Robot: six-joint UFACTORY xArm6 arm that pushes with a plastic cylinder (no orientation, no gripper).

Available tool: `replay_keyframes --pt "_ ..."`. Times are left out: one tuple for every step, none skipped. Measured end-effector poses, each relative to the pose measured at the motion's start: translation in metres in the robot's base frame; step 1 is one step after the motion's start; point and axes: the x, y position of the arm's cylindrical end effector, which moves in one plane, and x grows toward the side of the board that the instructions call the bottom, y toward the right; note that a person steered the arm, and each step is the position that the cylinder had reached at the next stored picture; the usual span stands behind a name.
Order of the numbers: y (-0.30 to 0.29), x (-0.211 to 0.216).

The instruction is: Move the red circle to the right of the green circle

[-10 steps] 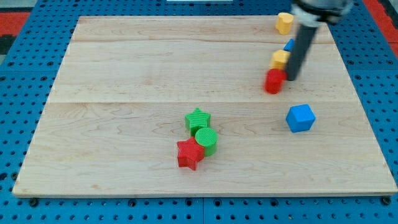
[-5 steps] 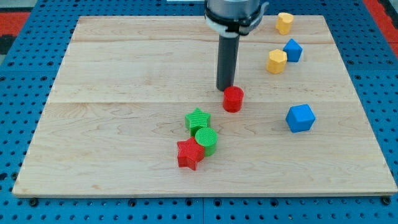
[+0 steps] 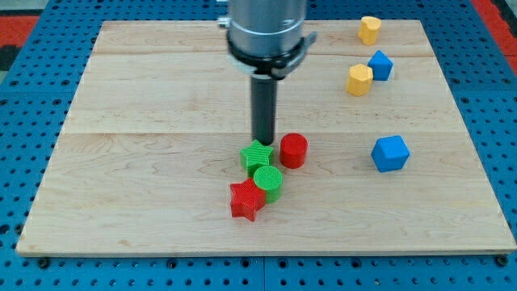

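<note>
We find our tip [image 3: 263,143] at the table's [image 3: 145,194] middle, directly above the green star [image 3: 257,155] in the view and just left of the red circle [image 3: 293,151]; whether it touches either we cannot tell. We carry no jaws, only the rod. The red circle stands just right of the green star and up-right of the green circle [image 3: 268,181], apart from the latter. The red star [image 3: 246,200] touches the green circle's lower left. Toward the view's right sit a blue block [image 3: 390,153], a second blue block [image 3: 380,65] beside a yellow block [image 3: 359,79], and another yellow block [image 3: 369,30] near the top edge.
</note>
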Motion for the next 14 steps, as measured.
replay_keyframes --pt "0.0 0.0" --pt "-0.001 -0.001" --pt "0.009 -0.048" --pt "0.059 -0.028" --pt "0.054 -0.004" --pt "0.029 0.007" --pt "0.025 0.007" --pt "0.026 0.007" --pt "0.034 0.002" --pt "0.052 0.009" --pt "0.095 0.072" --pt "0.157 0.082" --pt "0.202 0.062" --pt "0.211 0.02"
